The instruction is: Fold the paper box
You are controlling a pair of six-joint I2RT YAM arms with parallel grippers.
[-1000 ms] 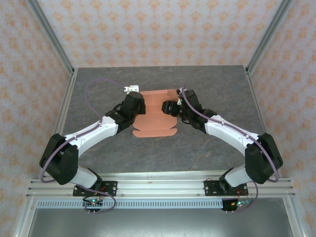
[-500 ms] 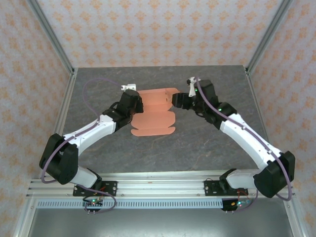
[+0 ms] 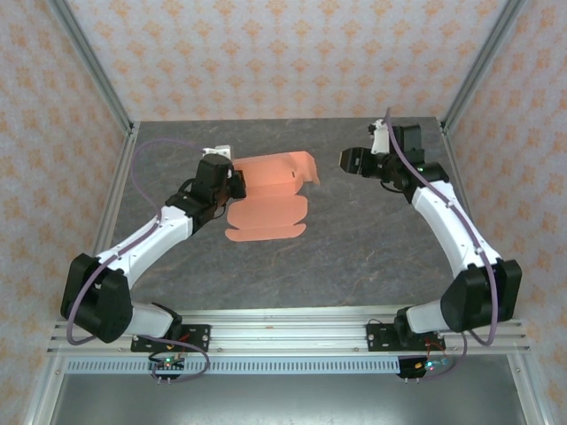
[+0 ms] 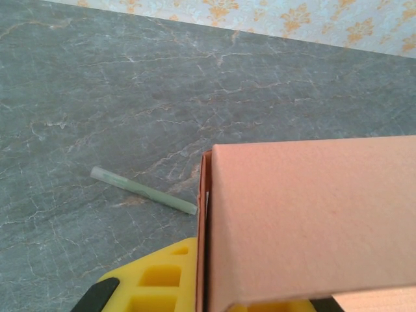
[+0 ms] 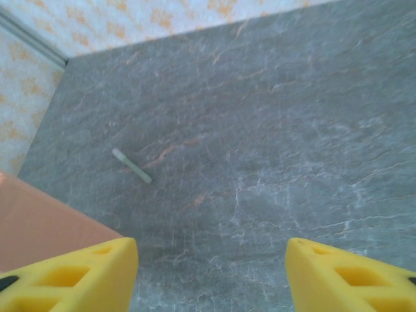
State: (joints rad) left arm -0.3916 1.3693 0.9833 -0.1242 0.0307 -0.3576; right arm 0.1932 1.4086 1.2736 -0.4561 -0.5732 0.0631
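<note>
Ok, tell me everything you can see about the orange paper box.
The paper box is thin salmon-orange card, matte, only partly folded. Its near half is held up above the grey table, with rounded tabs along the near edge; the far panel is folded up along a crease. The left fingers appear to pinch its left edge.

Box (image 4: 312, 227) runs off right and bottom edges in left wrist view, hides most of left gripper (image 3: 233, 182) fingers (image 4: 156, 283). Right wrist view: box corner cut by left edge, right gripper (image 5: 211, 250) fingers (image 5: 84, 273) cut by bottom edge.
</note>
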